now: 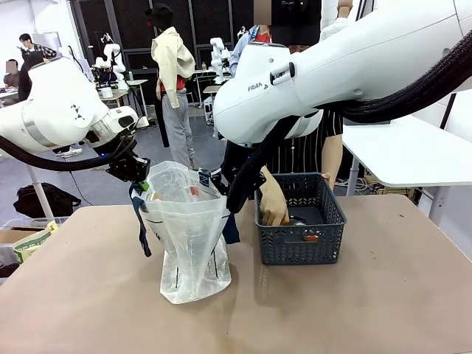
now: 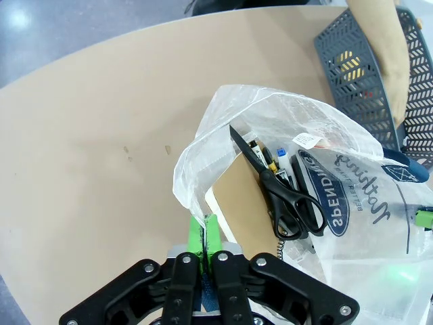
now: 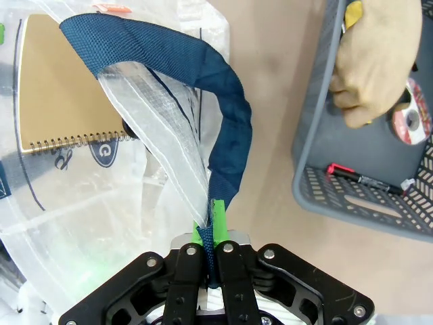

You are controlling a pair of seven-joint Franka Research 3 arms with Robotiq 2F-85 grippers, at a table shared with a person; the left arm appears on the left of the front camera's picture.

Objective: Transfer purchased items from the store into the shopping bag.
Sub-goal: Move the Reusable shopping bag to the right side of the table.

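Tan table top (image 1: 383, 310), matt and plain, spanning the lower half of the front view, its edge curving away at lower left. Standing directly on it, left of centre: translucent white shopping bag (image 1: 190, 251), upright, base flattened against the surface. Right of centre: dark grey lattice basket (image 1: 301, 234), flat on its bottom, just beside the bag, bases apart. Left wrist view, upper left: a few small dark specks (image 2: 168, 147) on the bare surface.
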